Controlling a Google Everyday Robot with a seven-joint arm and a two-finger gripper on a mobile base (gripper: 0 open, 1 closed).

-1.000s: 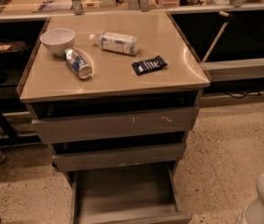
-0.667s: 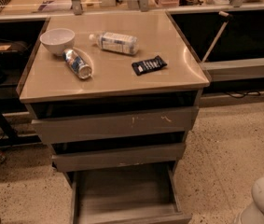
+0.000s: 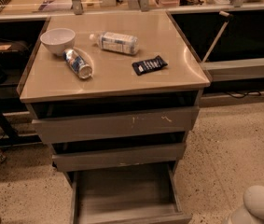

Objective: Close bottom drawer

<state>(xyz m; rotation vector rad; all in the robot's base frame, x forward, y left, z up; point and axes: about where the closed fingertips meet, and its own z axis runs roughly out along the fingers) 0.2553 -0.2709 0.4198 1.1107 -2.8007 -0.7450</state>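
Note that the bottom drawer (image 3: 122,190) juts toward you, left of the white arm part (image 3: 261,203). The gripper is out of frame, so you cannot tell its state.

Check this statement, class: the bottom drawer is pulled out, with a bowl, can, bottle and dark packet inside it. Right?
Not quite. The camera view shows the bottom drawer pulled out, but the bowl, can, bottle and dark packet on the cabinet top. The end effector is out of view; only a white robot part shows lower right.
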